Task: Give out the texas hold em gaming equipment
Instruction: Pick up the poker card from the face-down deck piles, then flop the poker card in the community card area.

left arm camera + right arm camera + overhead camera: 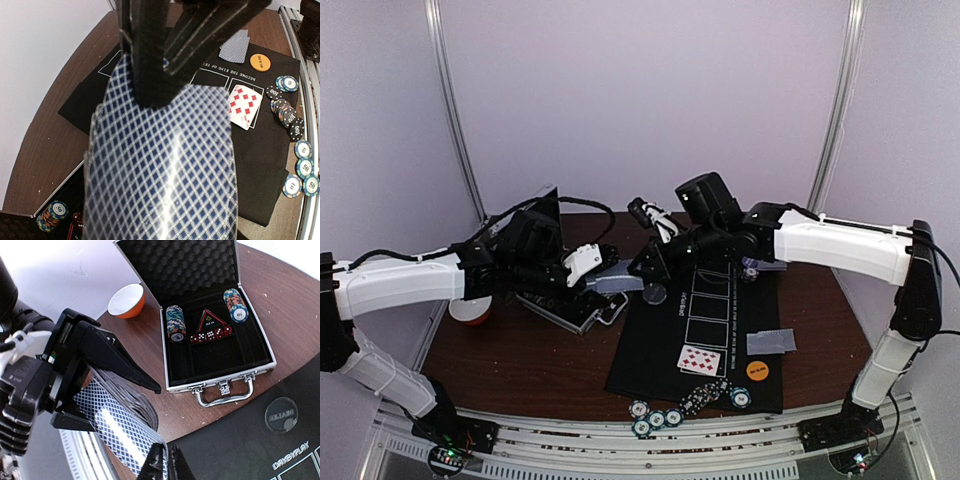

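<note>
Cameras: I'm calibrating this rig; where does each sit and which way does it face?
Top external: above, behind the bases, facing down on the black mat; left arm, right arm show.
Left wrist: on its arm, facing down its fingers at the card deck they grip.
Right wrist: on its arm, facing the silver case; its fingertips show.
Shared: both wrist views show the card deck.

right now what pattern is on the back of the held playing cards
Card stack: blue and white diamond lattice, clearest in left wrist view.
</note>
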Motion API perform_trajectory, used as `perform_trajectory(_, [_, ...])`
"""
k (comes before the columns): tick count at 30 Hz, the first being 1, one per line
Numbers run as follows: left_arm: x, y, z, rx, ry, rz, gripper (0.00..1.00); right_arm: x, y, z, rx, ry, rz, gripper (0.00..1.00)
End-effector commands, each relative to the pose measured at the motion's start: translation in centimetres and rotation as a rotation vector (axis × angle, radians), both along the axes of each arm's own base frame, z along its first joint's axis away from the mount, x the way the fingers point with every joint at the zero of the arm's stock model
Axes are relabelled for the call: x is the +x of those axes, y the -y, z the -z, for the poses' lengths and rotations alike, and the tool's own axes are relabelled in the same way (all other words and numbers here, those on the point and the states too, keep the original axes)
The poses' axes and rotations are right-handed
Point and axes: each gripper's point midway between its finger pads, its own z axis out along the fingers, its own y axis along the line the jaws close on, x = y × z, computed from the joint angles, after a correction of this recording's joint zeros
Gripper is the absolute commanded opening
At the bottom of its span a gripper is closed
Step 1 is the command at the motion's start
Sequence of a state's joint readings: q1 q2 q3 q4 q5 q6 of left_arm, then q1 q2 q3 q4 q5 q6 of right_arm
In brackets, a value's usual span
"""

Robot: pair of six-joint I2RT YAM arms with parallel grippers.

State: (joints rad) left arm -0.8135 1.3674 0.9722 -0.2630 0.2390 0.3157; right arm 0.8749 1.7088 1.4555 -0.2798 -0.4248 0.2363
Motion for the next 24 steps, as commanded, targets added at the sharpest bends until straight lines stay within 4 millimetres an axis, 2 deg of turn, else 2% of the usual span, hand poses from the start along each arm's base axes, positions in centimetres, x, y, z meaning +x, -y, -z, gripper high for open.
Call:
perform_trajectory(1, [0.1, 0.6, -1.0, -0.031, 0.030, 0.020, 0.51, 0.5, 1.1, -2.3, -0.014, 0.059, 0.030, 0.00])
perform_trajectory(6, [0.1, 0.6, -1.1, -0.032, 0.033, 0.020, 0.51, 0.2, 1.8, -3.4, -0.035, 0.094, 0.016, 0.00])
perform_trajectory(12, [0.1, 0.6, -1.2, -0.032, 0.034, 0.020, 0.51, -1.3, 3.2, -7.1, -0.004, 0.202, -0.054, 0.00])
perform_trajectory(15, [0.0, 0.6, -1.3, -0.034, 0.036, 0.019, 0.51, -1.6, 5.1, -8.4, -0.026, 0.297, -0.063, 0.00])
perform_trajectory(17, [0.1, 0.5, -1.2, -0.033, 0.037, 0.017, 0.51, -1.2, 7.2, -8.7, -0.082, 0.379, -0.037, 0.00])
perform_trajectory(20, [0.1, 0.5, -1.3, -0.034, 0.038, 0.018, 0.51, 0.4, 11.4, -6.9, -0.258, 0.548, 0.027, 0.00])
perform_trajectory(22, [0.0, 0.6, -1.4, -0.037, 0.036, 0.019, 0.51, 1.9, 14.5, -4.7, -0.406, 0.667, 0.087, 0.00])
perform_trajectory(24, [0.0, 0.6, -1.5, -0.040, 0.037, 0.022, 0.51, 2.5, 16.4, -1.9, -0.537, 0.791, 0.073, 0.00])
